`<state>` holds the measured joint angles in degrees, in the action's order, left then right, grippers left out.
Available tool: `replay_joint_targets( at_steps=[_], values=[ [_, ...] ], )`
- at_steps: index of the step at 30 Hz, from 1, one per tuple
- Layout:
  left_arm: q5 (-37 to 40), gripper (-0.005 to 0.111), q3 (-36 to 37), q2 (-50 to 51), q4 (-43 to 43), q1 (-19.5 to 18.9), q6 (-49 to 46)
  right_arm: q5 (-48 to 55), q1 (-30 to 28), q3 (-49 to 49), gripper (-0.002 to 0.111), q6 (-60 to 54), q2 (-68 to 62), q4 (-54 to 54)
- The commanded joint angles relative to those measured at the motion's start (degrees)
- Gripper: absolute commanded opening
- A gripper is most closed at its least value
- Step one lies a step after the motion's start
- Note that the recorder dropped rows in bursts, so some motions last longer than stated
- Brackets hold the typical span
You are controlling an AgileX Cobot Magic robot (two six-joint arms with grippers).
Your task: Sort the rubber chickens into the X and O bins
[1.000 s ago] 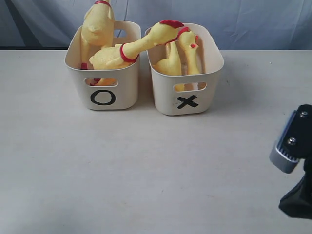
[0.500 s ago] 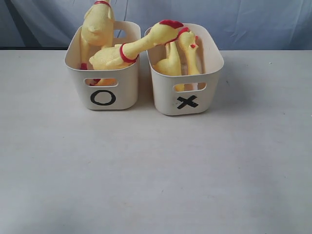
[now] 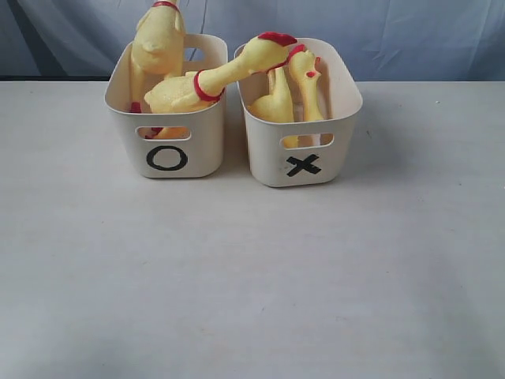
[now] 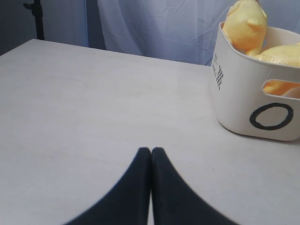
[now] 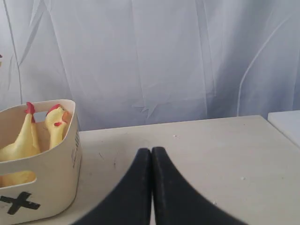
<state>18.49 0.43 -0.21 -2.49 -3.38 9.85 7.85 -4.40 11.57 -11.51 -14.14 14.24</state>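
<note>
Two cream bins stand side by side at the back of the table. The O bin (image 3: 193, 154) on the left holds two yellow rubber chickens (image 3: 158, 43); one chicken (image 3: 229, 69) lies with its neck and head stretched across onto the X bin. The X bin (image 3: 268, 162) on the right holds two more chickens (image 3: 304, 87). Neither arm shows in the exterior view. My left gripper (image 4: 151, 150) is shut and empty over bare table, left of the O bin (image 4: 234, 93). My right gripper (image 5: 151, 149) is shut and empty, right of the X bin (image 5: 51, 168).
A pale blue curtain (image 3: 410, 31) hangs behind the table. The table's far edge (image 5: 187, 123) runs behind the bins, and a second white surface (image 5: 286, 122) sits off its right end. A dark stand (image 4: 37, 18) rises at the back left.
The right arm, visible at the lower right edge of the exterior view a second ago, has withdrawn out of that view. The bins and chickens have not moved.
</note>
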Motion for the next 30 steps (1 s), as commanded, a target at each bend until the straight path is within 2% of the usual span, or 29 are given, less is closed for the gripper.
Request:
replay_joint_targets(
  at_steps=[1, 2, 5, 14, 18, 23, 27, 30],
  values=[
    [-0.5, 0.0, -0.4, 0.2, -0.2, 0.0, 0.0, -13.9, 0.5, -10.8, -0.001, -0.9, 3.5, 2.9],
    [-0.5, 0.0, -0.4, 0.2, -0.2, 0.0, 0.0, -14.6, 0.5, -11.6, -0.001, -0.9, 6.0, 2.8],
    [-0.5, 0.0, -0.4, 0.2, -0.2, 0.0, 0.0, -2.9, 0.4, -11.6, -0.001, -2.0, 14.0, 0.7],
    [-0.5, 0.0, -0.4, 0.2, 0.0, 0.0, 0.0, 9.2, 0.4, -11.6, -0.001, -2.0, 14.1, -0.9],
    [-0.5, 0.0, -0.4, 0.2, 0.0, 0.0, 0.0, 9.9, 0.4, -11.6, -0.001, 0.4, 14.1, -2.5],
    [-0.5, 0.0, -0.4, 0.2, -0.1, 0.0, 0.0, 10.4, 0.5, -11.6, -0.001, 12.7, 14.1, -9.8],
    [-0.5, 0.0, -0.4, 0.2, -0.1, 0.0, 0.0, 10.9, 0.5, -11.6, -0.001, 14.7, 14.1, -17.7],
    [-0.5, 0.0, -0.4, 0.2, -0.1, 0.0, 0.0, 10.9, 0.8, -11.6, -0.001, 14.9, 14.1, -17.7]
  ],
)
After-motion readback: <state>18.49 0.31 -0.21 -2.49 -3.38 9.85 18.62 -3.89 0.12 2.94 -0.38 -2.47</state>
